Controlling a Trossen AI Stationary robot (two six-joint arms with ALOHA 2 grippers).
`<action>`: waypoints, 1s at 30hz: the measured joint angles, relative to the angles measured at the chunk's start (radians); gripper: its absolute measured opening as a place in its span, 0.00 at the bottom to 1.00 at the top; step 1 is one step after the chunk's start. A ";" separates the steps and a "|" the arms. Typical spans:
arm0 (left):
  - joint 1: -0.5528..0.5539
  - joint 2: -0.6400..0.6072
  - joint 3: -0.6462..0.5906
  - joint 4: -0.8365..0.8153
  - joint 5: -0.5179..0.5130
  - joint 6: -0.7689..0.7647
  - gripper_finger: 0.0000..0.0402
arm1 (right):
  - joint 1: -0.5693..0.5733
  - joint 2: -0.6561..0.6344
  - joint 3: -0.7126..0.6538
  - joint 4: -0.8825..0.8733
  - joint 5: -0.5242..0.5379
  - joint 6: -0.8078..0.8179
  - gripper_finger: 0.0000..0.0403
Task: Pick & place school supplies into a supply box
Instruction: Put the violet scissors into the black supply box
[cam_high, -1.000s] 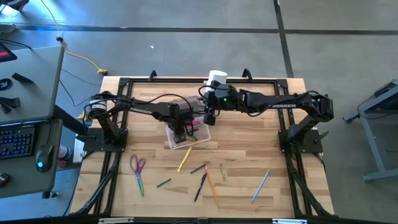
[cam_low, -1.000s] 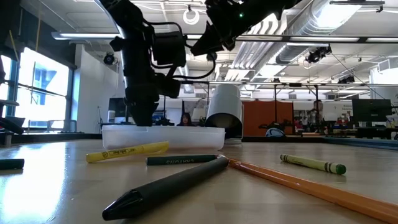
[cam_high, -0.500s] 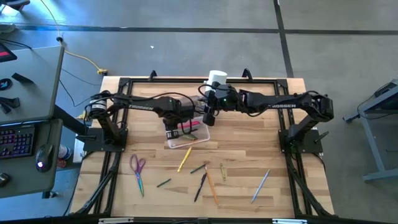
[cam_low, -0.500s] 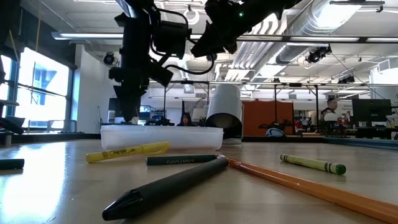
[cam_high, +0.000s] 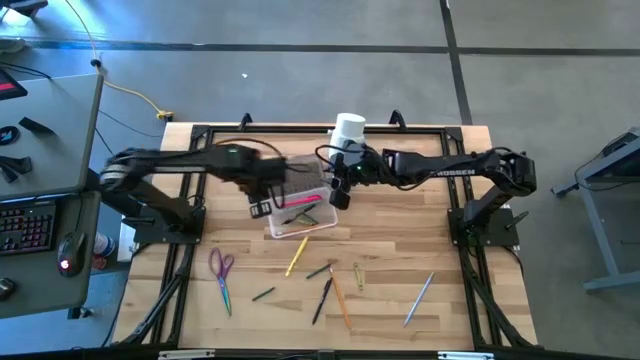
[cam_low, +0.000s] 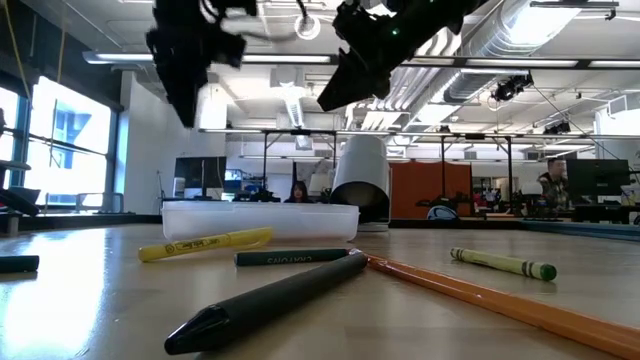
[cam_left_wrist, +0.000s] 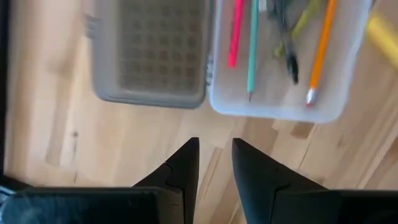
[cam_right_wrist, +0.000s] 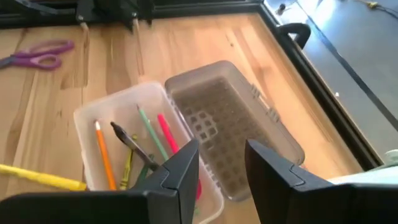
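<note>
Clear plastic makes up the supply box (cam_high: 300, 212), which lies open near the middle of the desk (cam_high: 400, 250), its greyish textured lid (cam_left_wrist: 149, 56) folded flat toward the far edge. Inside it an orange pencil (cam_left_wrist: 320, 50), a pink pen (cam_left_wrist: 235, 31), a green pen (cam_left_wrist: 252, 43) and a black pen (cam_right_wrist: 134, 144) can be seen. A yellow highlighter (cam_high: 296, 257) lies on the bare wood just beside the box, on the near side. Toward the near edge more supplies are scattered: the pink-purple scissors (cam_high: 221, 275), a long orange pencil (cam_high: 340, 298), a black marker (cam_high: 322, 298), a green crayon (cam_high: 358, 277) and a silver pen (cam_high: 418, 300).

The left gripper (cam_high: 262, 207) is held above the desk just left of the box, its fingers (cam_left_wrist: 180, 165) parted by a narrow gap with nothing between them. The right gripper (cam_high: 340, 193) hangs over the far right part of the box, beside the white cylindrical container (cam_high: 348, 128); its fingers (cam_right_wrist: 177, 171) are likewise parted and empty.

Most of the supplies, it is judged, remain to be collected. Both arms are crowded around the box, so a collision between them could follow if both are moved at once. The thin pens lie flat on the wood, and a narrow finger gap may let one slip or roll away. The light box could also be nudged or its lid caught by a low pass.
</note>
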 joint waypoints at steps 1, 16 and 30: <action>-0.011 -0.044 -0.014 0.006 -0.018 -0.031 0.33 | 0.002 0.000 0.000 0.003 0.000 0.000 0.28; -0.351 -0.481 -0.521 0.270 -0.054 -0.796 0.33 | 0.090 0.000 0.000 -0.094 -0.007 0.102 0.28; -0.598 -0.299 -0.623 0.347 0.176 -1.315 0.33 | 0.248 0.000 0.000 -0.211 0.001 0.101 0.28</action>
